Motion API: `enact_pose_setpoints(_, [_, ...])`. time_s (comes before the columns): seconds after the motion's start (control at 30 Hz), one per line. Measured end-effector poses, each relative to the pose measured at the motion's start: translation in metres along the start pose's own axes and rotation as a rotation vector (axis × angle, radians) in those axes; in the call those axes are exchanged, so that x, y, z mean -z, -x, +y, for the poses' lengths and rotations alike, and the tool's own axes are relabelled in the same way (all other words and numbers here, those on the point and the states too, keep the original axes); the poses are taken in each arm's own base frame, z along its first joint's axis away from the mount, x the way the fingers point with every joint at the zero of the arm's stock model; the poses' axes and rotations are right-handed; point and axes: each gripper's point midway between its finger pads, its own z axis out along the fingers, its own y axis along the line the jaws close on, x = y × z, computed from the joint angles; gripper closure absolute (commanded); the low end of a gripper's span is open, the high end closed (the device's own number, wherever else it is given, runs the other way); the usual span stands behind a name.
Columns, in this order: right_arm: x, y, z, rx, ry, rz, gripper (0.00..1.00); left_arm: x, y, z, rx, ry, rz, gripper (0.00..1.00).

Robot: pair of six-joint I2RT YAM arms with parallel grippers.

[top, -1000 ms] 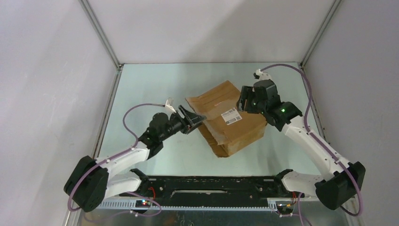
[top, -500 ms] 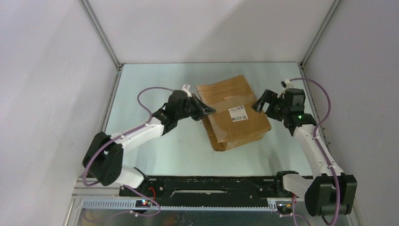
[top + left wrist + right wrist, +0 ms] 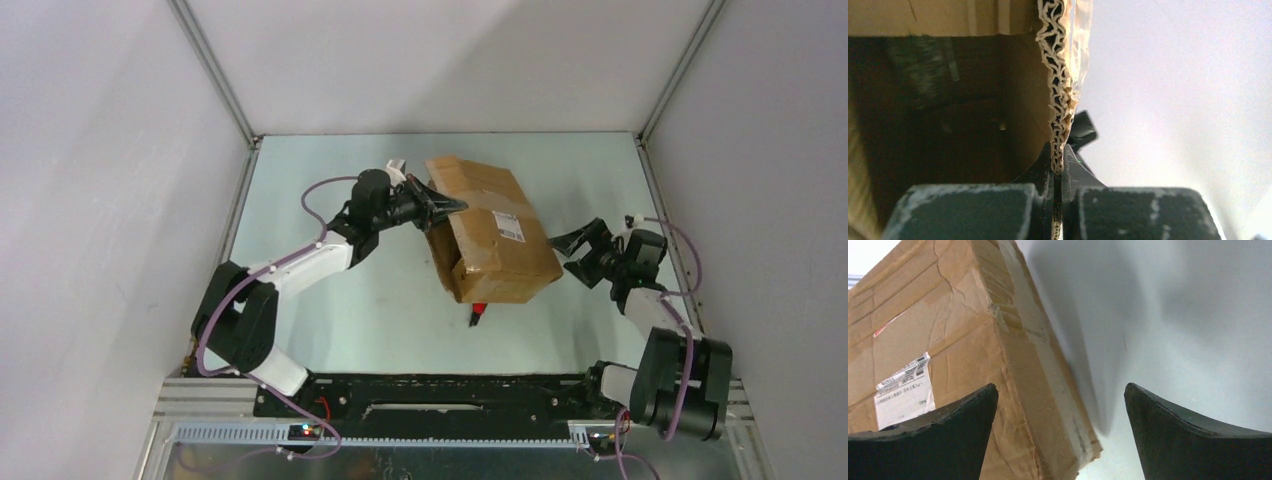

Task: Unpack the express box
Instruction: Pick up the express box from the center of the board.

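Observation:
The express box [image 3: 497, 245], a creased brown carton with a white label [image 3: 508, 226], is held tilted over the middle of the table. My left gripper [image 3: 452, 206] is shut on the box's far-left flap. In the left wrist view the flap's corrugated edge [image 3: 1060, 95] is pinched between the fingers [image 3: 1045, 167], with the dark inside of the box [image 3: 948, 115] to the left. My right gripper [image 3: 567, 245] stands open just right of the box, not touching it. The right wrist view shows the box [image 3: 948, 320], its label [image 3: 902, 390] at the left, and a taped corner between the wide-apart fingertips [image 3: 975, 405].
A small red and black object [image 3: 478, 314] sticks out from under the box's near edge. White walls close the table on three sides, with metal rails along them. A black rail [image 3: 440, 392] runs along the near edge between the arm bases.
My left gripper shut on the flap and drew the box back and upward, turning it. My right gripper opened wide and pulled away to the right. The red object came into view.

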Motion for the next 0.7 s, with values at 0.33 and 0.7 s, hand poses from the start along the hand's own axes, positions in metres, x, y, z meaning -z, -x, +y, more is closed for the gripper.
enact_pose_setpoints(0.33, [-0.020,-0.013,0.010,-0.226,0.192,0.006,0.00,-0.004,-0.003,-0.016,0.066,-0.048,0.049,1.00])
enact_pose_setpoints(0.7, [-0.002,0.012,0.038,-0.232,0.261,-0.100,0.01,0.013,-0.010,-0.120,-0.043,-0.321,0.104,1.00])
